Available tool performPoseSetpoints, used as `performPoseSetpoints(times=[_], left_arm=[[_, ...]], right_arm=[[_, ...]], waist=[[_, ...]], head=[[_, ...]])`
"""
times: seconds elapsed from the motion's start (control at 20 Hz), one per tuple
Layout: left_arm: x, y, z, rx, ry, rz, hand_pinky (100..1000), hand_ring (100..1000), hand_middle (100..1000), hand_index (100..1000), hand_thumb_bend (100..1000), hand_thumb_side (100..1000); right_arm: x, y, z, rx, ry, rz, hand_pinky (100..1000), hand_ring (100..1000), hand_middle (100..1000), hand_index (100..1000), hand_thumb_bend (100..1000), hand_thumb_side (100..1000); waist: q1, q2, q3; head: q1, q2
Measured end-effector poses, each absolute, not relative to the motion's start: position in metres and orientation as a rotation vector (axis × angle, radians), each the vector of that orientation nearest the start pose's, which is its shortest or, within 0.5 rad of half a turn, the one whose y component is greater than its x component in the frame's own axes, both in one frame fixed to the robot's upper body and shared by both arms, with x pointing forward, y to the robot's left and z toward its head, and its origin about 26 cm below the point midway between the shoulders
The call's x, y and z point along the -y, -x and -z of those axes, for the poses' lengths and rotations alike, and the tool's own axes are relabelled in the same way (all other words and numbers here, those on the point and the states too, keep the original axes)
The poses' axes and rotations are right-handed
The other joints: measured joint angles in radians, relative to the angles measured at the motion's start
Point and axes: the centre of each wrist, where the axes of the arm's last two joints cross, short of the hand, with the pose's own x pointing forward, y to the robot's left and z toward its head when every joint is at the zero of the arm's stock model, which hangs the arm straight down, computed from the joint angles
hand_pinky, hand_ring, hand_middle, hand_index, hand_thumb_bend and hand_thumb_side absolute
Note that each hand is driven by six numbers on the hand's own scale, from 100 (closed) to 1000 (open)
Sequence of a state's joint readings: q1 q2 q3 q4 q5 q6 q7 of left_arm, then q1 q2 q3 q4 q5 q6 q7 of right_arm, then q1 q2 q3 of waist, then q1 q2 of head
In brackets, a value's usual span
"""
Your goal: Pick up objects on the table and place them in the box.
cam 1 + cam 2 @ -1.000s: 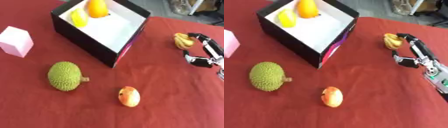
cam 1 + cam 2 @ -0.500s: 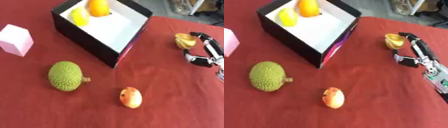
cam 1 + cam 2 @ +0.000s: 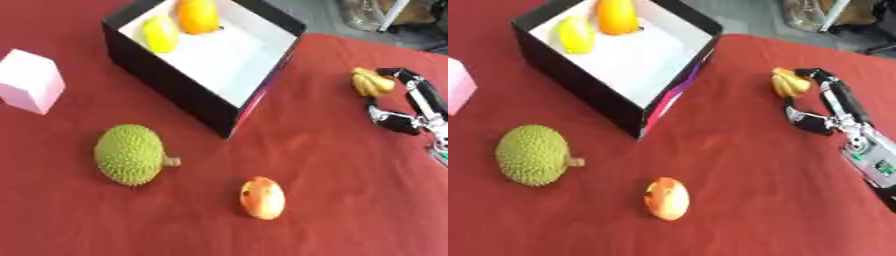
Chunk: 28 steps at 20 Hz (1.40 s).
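Observation:
A black box [image 3: 166, 85] with a white inside stands at the upper left and holds a yellow fruit [image 3: 160, 33] and an orange fruit [image 3: 198, 15]. On the red cloth lie a green spiky durian [image 3: 129, 155], a red-yellow apple [image 3: 262, 198], a pink cube [image 3: 31, 81] and a small yellow bunch [image 3: 789, 83]. My right hand [image 3: 837, 102] reaches in from the right, open. Its fingertips [image 3: 811, 74] hook over the far side of the yellow bunch, and the thumb [image 3: 808, 121] tip is against its near side. My left hand does not show.
The red cloth [image 3: 332, 210] covers the table. Beyond its far edge, at the upper right, are a grey floor and some clutter [image 3: 815, 15]. Bare cloth lies between the box and my right hand.
The whole picture is almost unchanged, so the camera has not visibly moved. The right hand stays by the yellow bunch, which has turned at the fingers, and the other objects have not visibly moved.

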<state>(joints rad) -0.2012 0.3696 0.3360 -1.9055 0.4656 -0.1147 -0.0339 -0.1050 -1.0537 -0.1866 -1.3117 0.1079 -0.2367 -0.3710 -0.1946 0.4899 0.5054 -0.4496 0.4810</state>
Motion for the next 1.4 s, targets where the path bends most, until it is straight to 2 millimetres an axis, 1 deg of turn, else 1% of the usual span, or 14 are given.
performPoseSetpoints(times=[0.3, 0.5, 0.75, 1.0, 1.2, 1.4], left_arm=[[-0.367, -0.287, -0.183, 2.306, -0.015, -0.113, 771, 876, 798, 823, 100, 689], [-0.368, -0.286, -0.182, 2.302, -0.018, -0.118, 773, 876, 797, 823, 100, 693], [-0.369, -0.285, -0.181, 2.292, -0.027, -0.122, 775, 874, 795, 823, 100, 689], [-0.370, -0.284, -0.179, 2.281, -0.031, -0.123, 775, 873, 793, 823, 100, 682], [-0.370, -0.283, -0.177, 2.272, -0.033, -0.125, 776, 873, 793, 824, 100, 676], [-0.372, -0.281, -0.174, 2.256, -0.034, -0.127, 776, 873, 793, 824, 101, 673]], right_arm=[[0.540, -0.276, -0.190, 1.733, 1.342, -0.437, 957, 862, 702, 729, 100, 100], [0.537, -0.276, -0.190, 1.759, 1.350, -0.406, 953, 852, 689, 718, 100, 100], [0.531, -0.277, -0.192, 1.790, 1.345, -0.407, 951, 847, 682, 711, 100, 100], [0.524, -0.277, -0.195, 1.826, 1.323, -0.399, 951, 843, 673, 704, 100, 100], [0.516, -0.278, -0.206, 1.877, 1.305, -0.397, 954, 837, 667, 700, 100, 100], [0.504, -0.283, -0.226, 1.943, 1.275, -0.405, 961, 832, 661, 697, 100, 100]], waist=[[-0.004, 0.002, 0.001], [-0.004, 0.002, -0.005], [-0.002, -0.002, -0.024], [0.009, -0.018, -0.045], [0.020, -0.033, -0.063], [0.039, -0.054, -0.093]], head=[[0.003, 0.000], [0.007, 0.003], [0.015, 0.027], [0.024, 0.049], [0.027, 0.059], [0.028, 0.072]])
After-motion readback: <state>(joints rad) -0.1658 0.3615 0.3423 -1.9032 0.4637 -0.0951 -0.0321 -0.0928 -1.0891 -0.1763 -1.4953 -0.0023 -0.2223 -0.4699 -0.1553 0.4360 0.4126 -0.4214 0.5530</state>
